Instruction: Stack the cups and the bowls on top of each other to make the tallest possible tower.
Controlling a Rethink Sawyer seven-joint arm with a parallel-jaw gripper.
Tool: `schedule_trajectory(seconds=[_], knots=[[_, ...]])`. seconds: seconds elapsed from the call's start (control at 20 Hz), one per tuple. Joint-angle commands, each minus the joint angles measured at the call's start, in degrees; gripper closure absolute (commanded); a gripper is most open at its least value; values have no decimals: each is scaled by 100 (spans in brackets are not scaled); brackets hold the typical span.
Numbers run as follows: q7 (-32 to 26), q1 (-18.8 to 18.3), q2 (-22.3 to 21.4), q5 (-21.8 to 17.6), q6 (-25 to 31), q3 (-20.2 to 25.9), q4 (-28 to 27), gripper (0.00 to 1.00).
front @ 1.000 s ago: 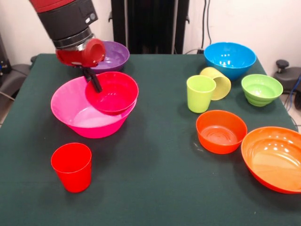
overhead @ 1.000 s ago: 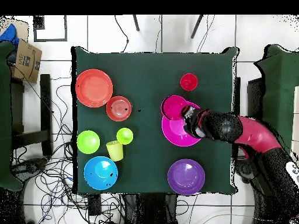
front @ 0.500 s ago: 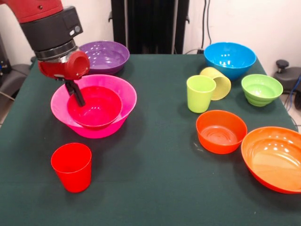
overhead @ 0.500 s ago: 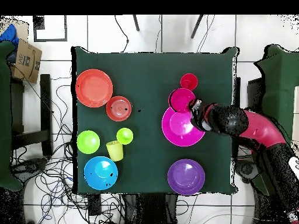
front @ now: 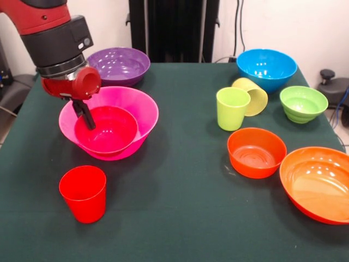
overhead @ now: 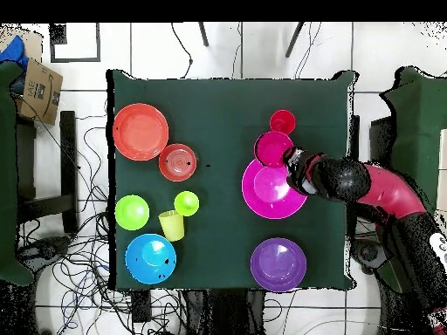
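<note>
Front view: my gripper (front: 84, 113) reaches down into the small magenta bowl (front: 106, 129), which is held mouth-up in the air over the large pink bowl's front edge. One dark finger (front: 83, 112) stands against the magenta rim; I'm still clamped on it. Red cup (front: 83, 194) stands upright just in front of the pink bowl, apart from it. To do this step well, I judge: let the magenta bowl settle centred and level, then lift straight up w/o dragging the rim.

Overhead view: gripper (overhead: 294, 166) is at the pink bowl's (overhead: 272, 199) edge, magenta bowl (overhead: 273, 148) toward the red cup (overhead: 282, 121). Both bowls are round, axis vertical, openings up. Pale yellow cup (overhead: 172, 225) lies tipped, long axis along the table, beside the upright lime green cup (overhead: 186, 203).
</note>
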Motion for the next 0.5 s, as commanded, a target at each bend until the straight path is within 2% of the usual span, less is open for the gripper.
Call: schedule_trajectory(seconds=[0.05,0.5], knots=[[-1582,-24,199,-464,266,42,-411,100],[-1803,-63,459,-589,258,84,-862,100]])
